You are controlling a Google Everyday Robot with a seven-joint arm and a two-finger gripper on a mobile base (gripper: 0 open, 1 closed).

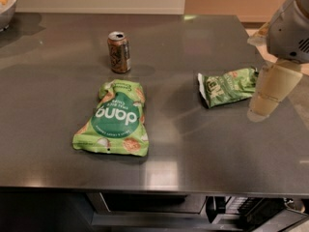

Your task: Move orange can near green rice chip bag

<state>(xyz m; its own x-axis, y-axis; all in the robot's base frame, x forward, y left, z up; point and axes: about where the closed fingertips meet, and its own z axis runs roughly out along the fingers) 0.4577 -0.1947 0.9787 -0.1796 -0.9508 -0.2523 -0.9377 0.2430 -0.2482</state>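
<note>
The orange can (119, 51) stands upright on the dark grey table (193, 144), at the back left of centre. The green rice chip bag (113, 119) lies flat just in front of the can, with a small gap between them. Its dark green circle with white letters faces up. My gripper (264, 100) hangs at the right edge of the view, above the table's right side. It is far from the can and holds nothing that I can see.
A smaller, narrower green bag (227, 86) lies on the table right of centre, just left of the gripper. A bowl (6, 6) with yellowish food stands at the back left corner. The table's front edge runs along the bottom.
</note>
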